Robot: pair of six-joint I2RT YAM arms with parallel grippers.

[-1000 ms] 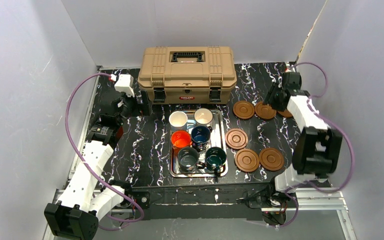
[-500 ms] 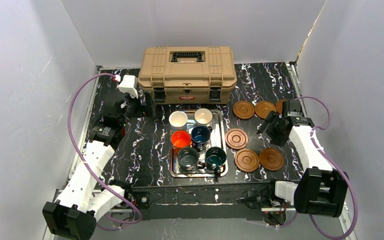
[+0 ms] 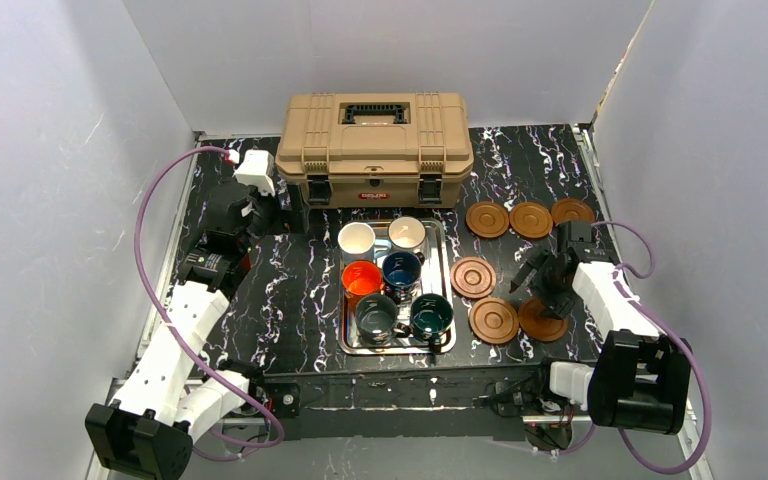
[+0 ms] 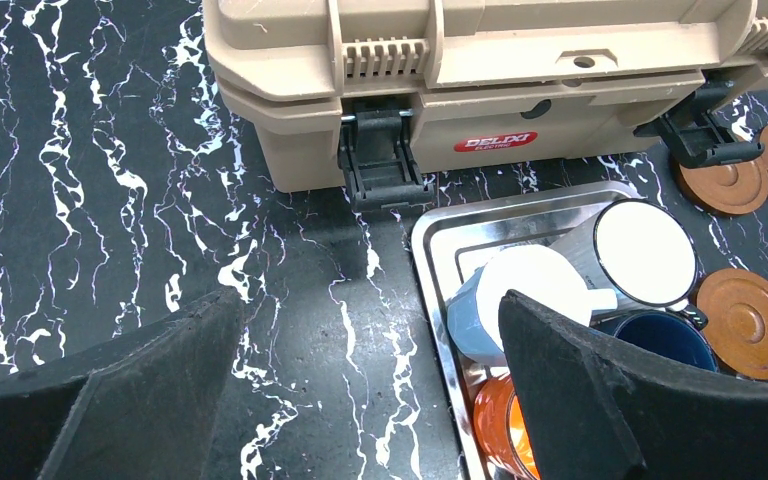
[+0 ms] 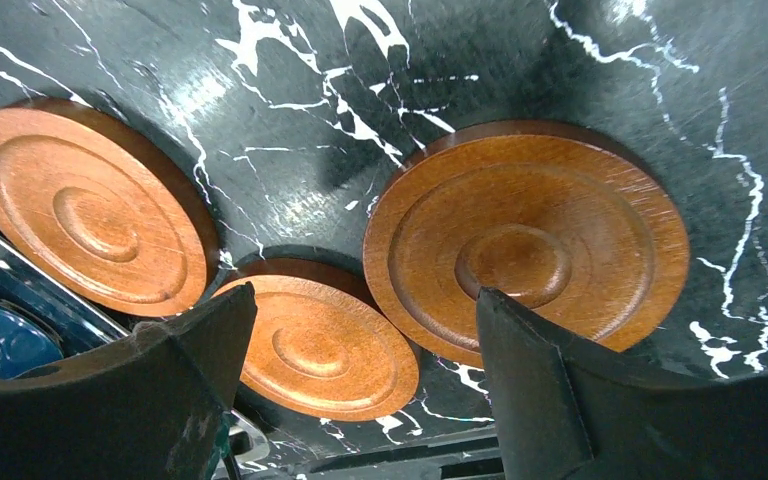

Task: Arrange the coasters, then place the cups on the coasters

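Since the earlier frames the right gripper [image 3: 533, 295] has been brought away from the back-right coaster [image 3: 572, 211], now uncovered at the end of the back row. It is set above the near-right coaster [image 3: 545, 324], its jaws widened on the way. In the wrist view the jaws are seen well apart with nothing held, that coaster lying flat on the table [image 3: 290, 280] below. The left gripper [image 4: 370, 300] is likewise spread and empty, near the toolbox [image 3: 375, 145]. All six cups [image 3: 401, 268] are found on the tray [image 3: 447, 290], none on a coaster yet. The step in hand is judged to be the pick-up of the near-right coaster. The fingers should be lowered astride its rim, centred, and closed on opposite edges, since so thin a disc is easily skidded into the neighbouring coaster [image 3: 493, 320] just beside it. In the top view the near-right coaster is partly covered by the gripper, and whether the fingertips touch anything cannot be told.
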